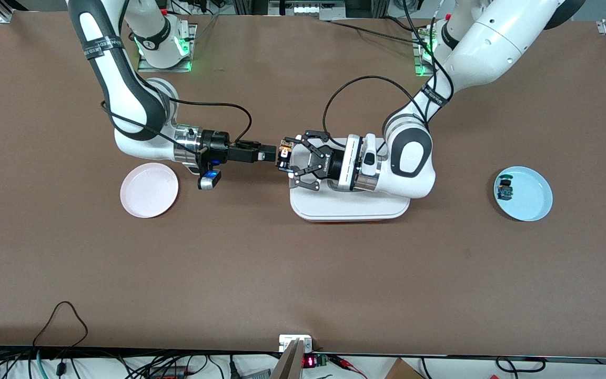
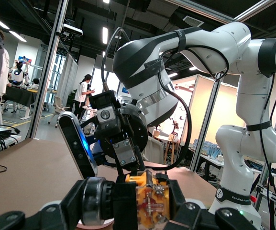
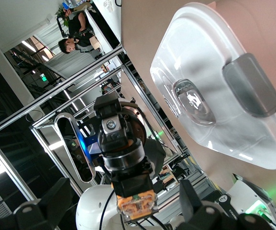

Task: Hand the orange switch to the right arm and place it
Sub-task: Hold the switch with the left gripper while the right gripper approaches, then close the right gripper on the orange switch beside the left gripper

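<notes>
We see the left pincer [image 1: 288, 158] clamped on the orange switch [image 1: 283, 152], held in the air over the edge of the white lid [image 1: 350, 208] that faces the right arm's end of the table [image 1: 303, 273]. The switch's long axis seems to run level with the table across the line between the two pincers, one long side facing the right pincer [image 1: 269, 155]; we cannot tell which end is the cap. In the left wrist view the switch [image 2: 149, 203] shows an orange face with coppery metal in it, gripped between the black fingers [image 2: 121, 201].

The right pincer sits just beside the switch, level with it, its slim black fingers apart and not around the switch. A blue-lit module [image 1: 210, 178] hangs under its wrist.

On writing: the left pincer's black body carries white lettering we cannot read. The right arm [image 1: 124, 89] wears a black band with white print, also too small to read. In the left wrist view, the base of the right arm reads "FRANKA EMIKA" [image 2: 237, 196].

The white lid lies flat under the left pincer, with a grey tab [image 3: 252, 84] on top. A pink plate [image 1: 149, 190] near the right pincer holds nothing. A blue plate [image 1: 532, 200] toward the left arm's end holds a small green-capped switch [image 1: 505, 188].
</notes>
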Action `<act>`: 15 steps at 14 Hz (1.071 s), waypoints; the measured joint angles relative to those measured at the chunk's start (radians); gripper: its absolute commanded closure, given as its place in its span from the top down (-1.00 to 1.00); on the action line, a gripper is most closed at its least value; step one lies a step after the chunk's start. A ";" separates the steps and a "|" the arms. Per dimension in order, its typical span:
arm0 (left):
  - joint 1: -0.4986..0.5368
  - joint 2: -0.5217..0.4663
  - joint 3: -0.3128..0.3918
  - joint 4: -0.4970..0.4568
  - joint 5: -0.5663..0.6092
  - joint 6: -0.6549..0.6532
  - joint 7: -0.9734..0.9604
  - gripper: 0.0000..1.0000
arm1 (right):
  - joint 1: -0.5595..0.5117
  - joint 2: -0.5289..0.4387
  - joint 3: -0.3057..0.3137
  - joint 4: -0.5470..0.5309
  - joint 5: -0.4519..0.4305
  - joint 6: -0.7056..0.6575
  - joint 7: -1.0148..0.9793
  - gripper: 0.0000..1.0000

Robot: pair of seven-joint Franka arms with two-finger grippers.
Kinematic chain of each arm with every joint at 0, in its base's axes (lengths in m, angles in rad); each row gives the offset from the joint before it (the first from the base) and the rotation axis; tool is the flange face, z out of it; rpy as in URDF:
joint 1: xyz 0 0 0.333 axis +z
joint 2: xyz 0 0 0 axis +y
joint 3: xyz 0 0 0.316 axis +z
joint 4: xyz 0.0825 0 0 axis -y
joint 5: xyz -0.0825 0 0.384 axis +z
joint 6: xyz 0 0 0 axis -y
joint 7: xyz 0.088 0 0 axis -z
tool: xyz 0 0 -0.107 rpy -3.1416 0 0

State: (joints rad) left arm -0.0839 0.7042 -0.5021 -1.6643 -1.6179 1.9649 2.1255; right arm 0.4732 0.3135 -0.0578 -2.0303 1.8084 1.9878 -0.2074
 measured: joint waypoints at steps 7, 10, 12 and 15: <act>0.000 0.000 0.000 -0.001 0.000 0.001 0.000 -1.00 | 0.029 0.021 0.009 0.001 0.067 0.032 -0.002 1.00; 0.000 0.000 0.000 -0.001 0.000 0.002 0.000 -1.00 | 0.031 0.021 0.009 0.004 0.069 0.038 -0.002 0.93; 0.000 0.000 0.000 -0.001 0.000 0.002 0.000 -1.00 | 0.031 0.022 0.009 0.004 0.069 0.038 -0.002 0.89; 0.000 0.000 0.000 -0.001 0.000 0.002 0.000 -1.00 | 0.031 0.024 0.009 0.004 0.071 0.038 -0.002 0.88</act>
State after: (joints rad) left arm -0.0841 0.7042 -0.5017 -1.6653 -1.6180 1.9671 2.1255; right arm 0.5045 0.3370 -0.0483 -2.0265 1.8790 2.0258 -0.2093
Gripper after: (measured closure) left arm 0.269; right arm 0.053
